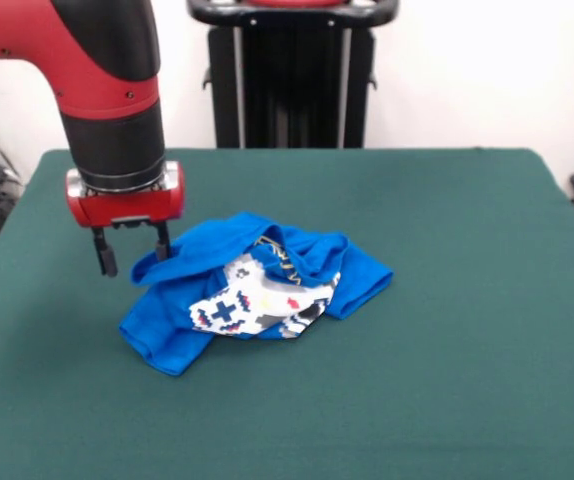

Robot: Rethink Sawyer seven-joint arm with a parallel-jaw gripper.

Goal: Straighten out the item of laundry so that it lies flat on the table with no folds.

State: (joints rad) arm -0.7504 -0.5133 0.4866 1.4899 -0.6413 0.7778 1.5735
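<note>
Start at the left, where your gripper hangs low over the table, about midway between the left edge and the middle and nearer the far edge than the near one. Its two fingers stand apart with nothing between them; one finger sits just at the raised left rim of the shirt, and you cannot tell from here whether it touches the cloth.

Moving right, the shirt lies crumpled left of the table's centre, well clear of every edge. It is bunched and folded over itself, with the white printed patch turned up in the middle and blue flaps spilling toward the near-left and the right.

Expect it to be light, limp and thin: it will drape and drag rather than hold shape, and the felt-like top will likely grip it. Pinch a single layer at an outer edge or corner, such as the near-left flap or the right-hand lobe, not the thick middle. Lift only a little and pull outward, or the whole bundle may slide along.
</note>
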